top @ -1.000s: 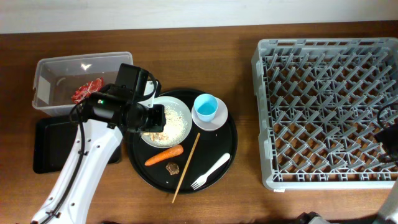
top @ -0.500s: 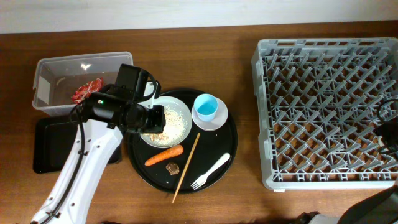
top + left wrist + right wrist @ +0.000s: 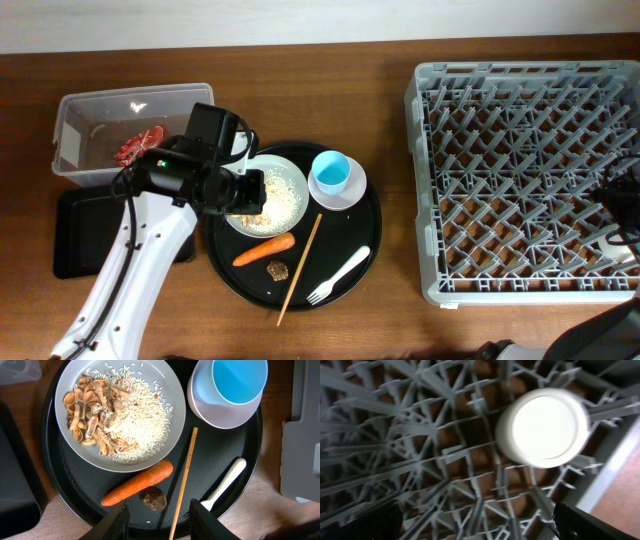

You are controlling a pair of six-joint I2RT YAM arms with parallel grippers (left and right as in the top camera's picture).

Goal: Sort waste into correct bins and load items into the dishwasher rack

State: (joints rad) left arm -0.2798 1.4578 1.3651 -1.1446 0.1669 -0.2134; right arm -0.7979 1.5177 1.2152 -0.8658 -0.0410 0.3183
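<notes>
No writing, label, brand, number or sign can be read on any object in the three views.

The large round black tray (image 3: 345,225) looks like smooth plastic with a slight sheen, carrying a pale wooden chopstick (image 3: 299,270) and a smooth white plastic fork (image 3: 340,275). Left of it the clear rectangular plastic tub (image 3: 70,125) is glossy; right of it the square grey dishwasher rack (image 3: 425,200) is matt plastic, on a brown wood-grain table (image 3: 390,100).
</notes>
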